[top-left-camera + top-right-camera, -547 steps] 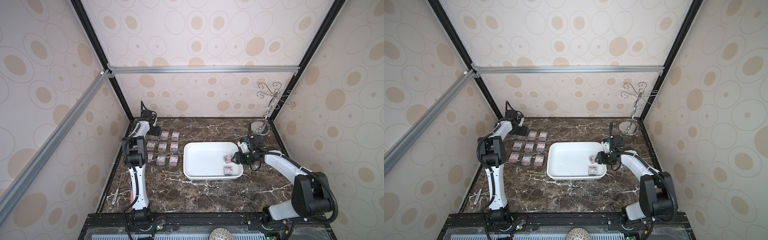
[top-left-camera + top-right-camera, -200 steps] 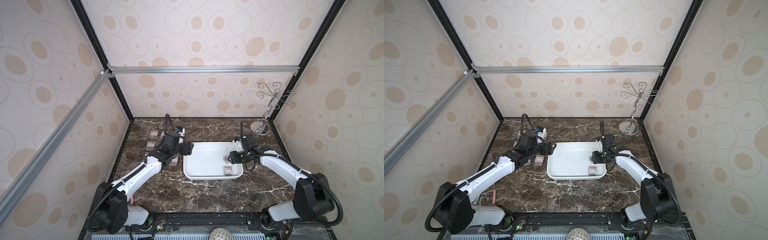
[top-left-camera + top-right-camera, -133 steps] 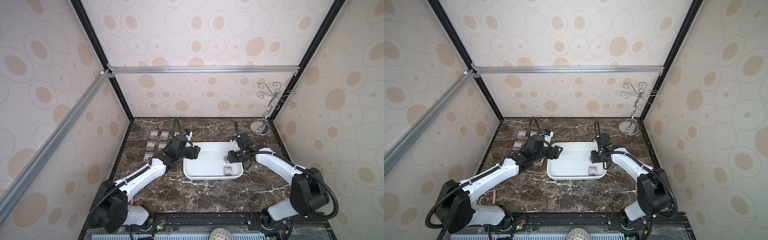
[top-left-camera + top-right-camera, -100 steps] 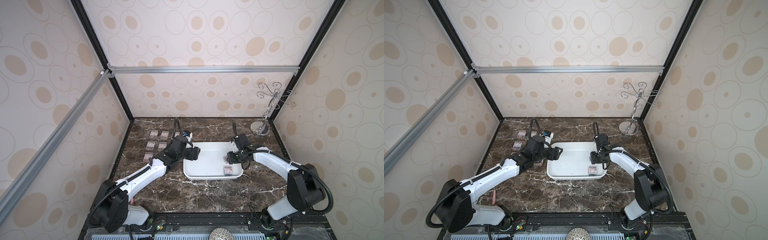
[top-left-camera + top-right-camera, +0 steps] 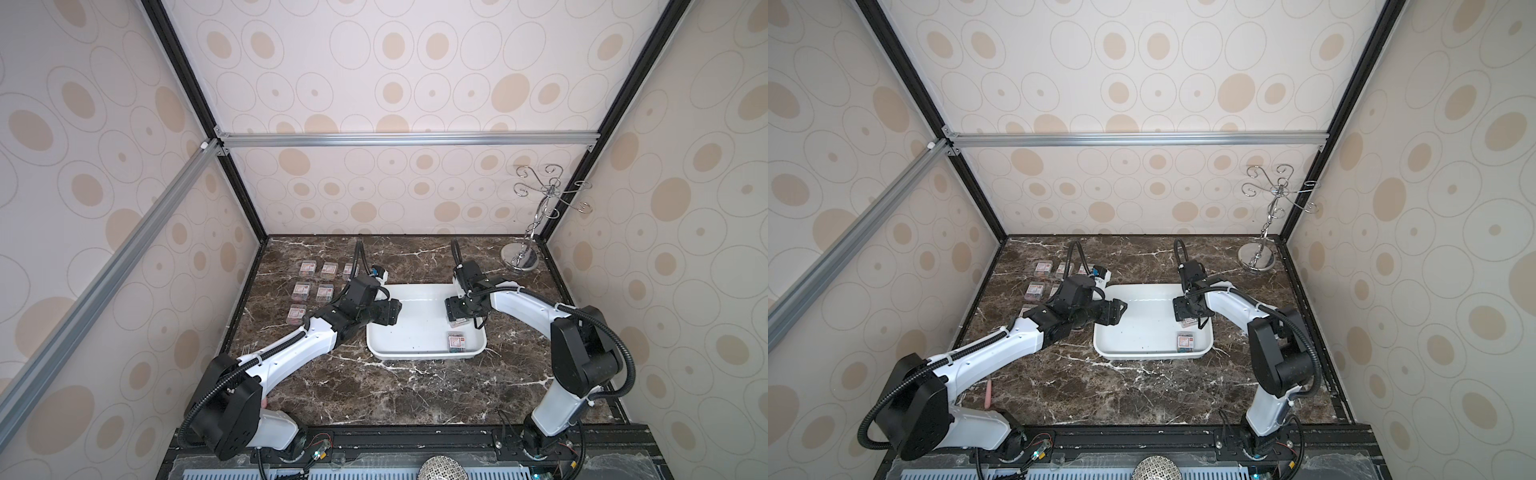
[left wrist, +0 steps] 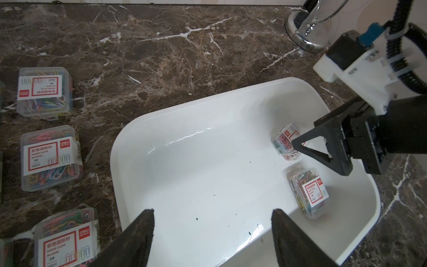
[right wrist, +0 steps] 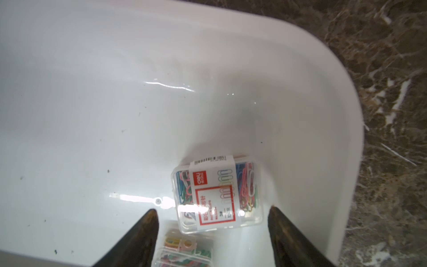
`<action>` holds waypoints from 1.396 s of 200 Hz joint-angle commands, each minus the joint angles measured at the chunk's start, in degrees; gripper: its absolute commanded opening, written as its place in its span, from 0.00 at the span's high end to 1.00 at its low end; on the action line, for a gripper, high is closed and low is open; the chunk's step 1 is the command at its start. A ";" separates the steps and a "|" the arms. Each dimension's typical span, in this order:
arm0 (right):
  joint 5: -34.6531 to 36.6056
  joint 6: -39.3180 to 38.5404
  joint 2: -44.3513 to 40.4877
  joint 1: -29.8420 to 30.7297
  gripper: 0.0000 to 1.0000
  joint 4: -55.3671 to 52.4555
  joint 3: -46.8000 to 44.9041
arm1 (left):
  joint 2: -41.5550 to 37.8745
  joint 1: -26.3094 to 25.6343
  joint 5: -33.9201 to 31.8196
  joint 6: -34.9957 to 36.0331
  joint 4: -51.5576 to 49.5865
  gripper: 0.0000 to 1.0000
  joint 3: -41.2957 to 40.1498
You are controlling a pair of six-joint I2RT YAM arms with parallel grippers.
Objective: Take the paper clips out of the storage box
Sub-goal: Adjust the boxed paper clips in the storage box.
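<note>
Both top views show the left arm (image 5: 291,353) reaching low and long from its front base, wrist level, so the left gripper (image 5: 395,312) hangs over the left rim of the storage box (image 5: 415,334); in the left wrist view its claw stands wide apart and holds nothing. The right arm (image 5: 519,305) bends at the elbow and tips the right gripper (image 5: 458,316) downward into the right side of the storage box. In the right wrist view its fingers (image 7: 143,231) are spread well apart; a box of paper clips (image 7: 184,252) sits between them with clear space beside one finger, not clamped, and a second clip box (image 7: 217,194) is partly cut off at the bottom edge. More clip boxes (image 5: 301,291) sit in rows on the marble table (image 5: 415,395), left of the storage box, partly hidden by the left arm.
</note>
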 commanded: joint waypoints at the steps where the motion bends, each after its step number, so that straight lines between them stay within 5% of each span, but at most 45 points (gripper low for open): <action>1: 2.74 1.51 2.03 0.60 0.23 -2.75 2.90 | -0.33 -0.46 -4.88 1.53 -4.54 0.21 1.70; 81: 1.75 3.10 7.22 1.14 0.12 -5.36 6.08 | -2.36 -0.41 -4.41 2.11 -4.50 0.21 0.55; 279: -18.79 8.94 2.20 10.06 0.11 3.58 0.77 | -2.58 -0.49 -3.36 2.06 -5.30 0.21 1.18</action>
